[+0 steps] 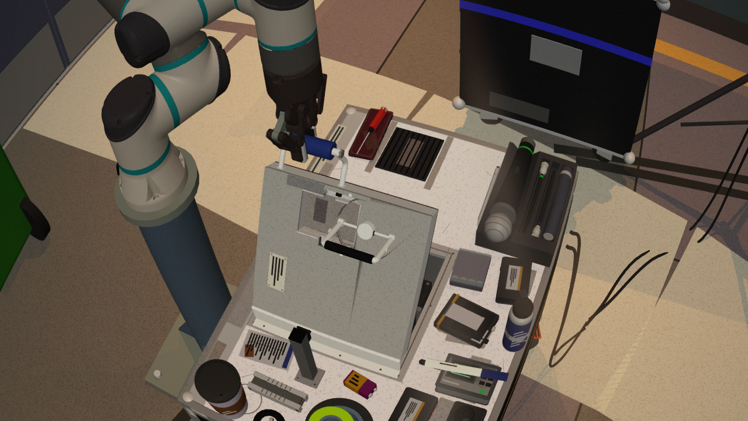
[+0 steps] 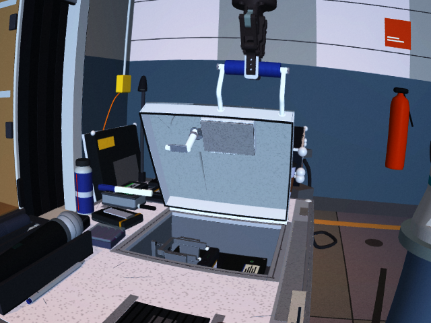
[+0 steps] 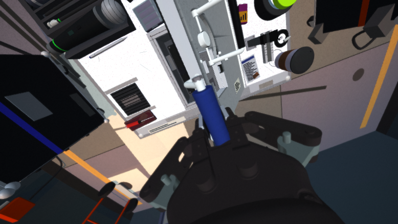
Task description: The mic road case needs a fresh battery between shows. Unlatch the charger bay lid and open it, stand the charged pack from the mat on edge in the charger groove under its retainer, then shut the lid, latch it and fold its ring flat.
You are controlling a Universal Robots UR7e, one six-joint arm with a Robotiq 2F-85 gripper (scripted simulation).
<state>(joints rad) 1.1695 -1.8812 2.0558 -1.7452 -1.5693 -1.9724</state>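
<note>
The lid's blue handle (image 1: pixel 320 147) (image 2: pixel 252 68) (image 3: pixel 212 115) sits between my fingers. My gripper (image 1: pixel 299 145) (image 2: pixel 251 71) (image 3: pixel 216 133) is closed on it, with a finger on each side of the bar in the wrist camera. The grey charger bay lid (image 1: pixel 342 264) (image 2: pixel 222 163) stands raised, tilted over the open bay (image 2: pixel 209 248). The latch ring (image 1: pixel 355 243) with its black grip sticks out from the lid's outer face. The charger fittings (image 2: pixel 181 252) lie inside the bay. A dark pack with an orange edge (image 1: pixel 465 318) (image 2: pixel 116 216) lies on the case top right of the bay.
A large black case (image 1: pixel 559 68) stands behind the work top. A microphone tray (image 1: pixel 525 209) sits at the right. A blue bottle (image 1: pixel 518 322), a pen on a meter (image 1: pixel 463 369), a small post (image 1: pixel 303 353), a cup (image 1: pixel 222 390) and a tape roll (image 1: pixel 337 411) crowd the near edge.
</note>
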